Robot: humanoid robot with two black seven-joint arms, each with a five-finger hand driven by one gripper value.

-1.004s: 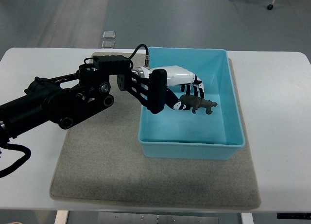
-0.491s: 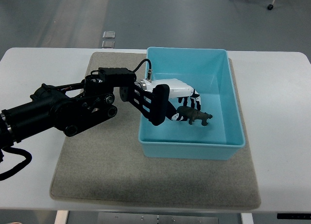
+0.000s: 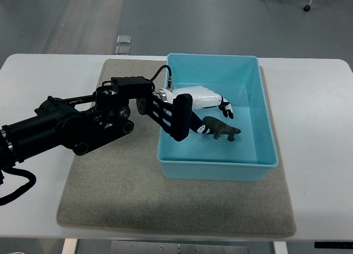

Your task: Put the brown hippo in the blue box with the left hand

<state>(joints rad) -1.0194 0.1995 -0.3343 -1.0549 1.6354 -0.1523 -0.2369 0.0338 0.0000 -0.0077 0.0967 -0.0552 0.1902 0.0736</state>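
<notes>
The brown hippo [image 3: 222, 129] lies on the floor of the blue box [image 3: 263, 134], near the box's middle, head pointing right. My left hand [image 3: 216, 118], white with black fingers, reaches over the box's left wall. Its fingers [image 3: 226, 108] are spread just above and behind the hippo and no longer close around it. The thumb [image 3: 202, 128] sits right at the hippo's rear; I cannot tell whether it touches. The black left arm [image 3: 83, 122] comes in from the picture's left. No right arm shows.
The blue box stands on a grey mat [image 3: 121, 182] covering the middle of the white table [image 3: 320, 155]. Two small clear objects [image 3: 123, 43] lie on the floor beyond the table's far edge.
The hand came down and toward me with the hippo, setting it on the box floor. Since half a second ago the fingers have lifted off the hippo and spread.
</notes>
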